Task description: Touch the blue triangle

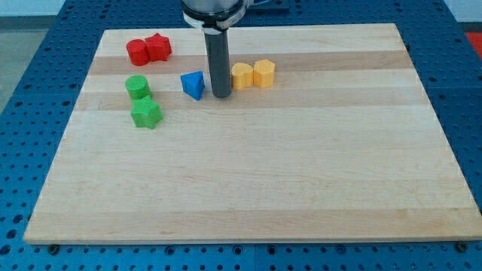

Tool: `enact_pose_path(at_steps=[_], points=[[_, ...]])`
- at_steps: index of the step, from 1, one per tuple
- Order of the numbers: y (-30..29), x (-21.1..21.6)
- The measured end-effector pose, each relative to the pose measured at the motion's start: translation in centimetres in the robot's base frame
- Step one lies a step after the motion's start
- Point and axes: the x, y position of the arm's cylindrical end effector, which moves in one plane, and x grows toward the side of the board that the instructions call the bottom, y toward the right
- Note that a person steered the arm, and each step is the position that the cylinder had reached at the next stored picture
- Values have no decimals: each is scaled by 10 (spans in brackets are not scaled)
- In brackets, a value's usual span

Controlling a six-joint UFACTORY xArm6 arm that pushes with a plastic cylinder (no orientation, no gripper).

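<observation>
The blue triangle [193, 84] lies on the wooden board [248, 181] in the upper middle. My tip [221, 95] stands just to the triangle's right, a small gap away, between it and a yellow block [242, 76]. The dark rod rises straight up from the tip to the view's top.
A second yellow block [264, 72] sits against the first on its right. Two red blocks [138, 52] [158, 47] touch each other at the upper left. A green cylinder [137, 86] and a green star-like block [146, 114] sit to the triangle's left.
</observation>
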Motion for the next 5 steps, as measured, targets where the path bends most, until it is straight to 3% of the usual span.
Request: enact_pose_path(at_steps=[1,2,3,4,5], points=[[1,74],[-10,90],[-49,63],[-49,63],[-49,21]])
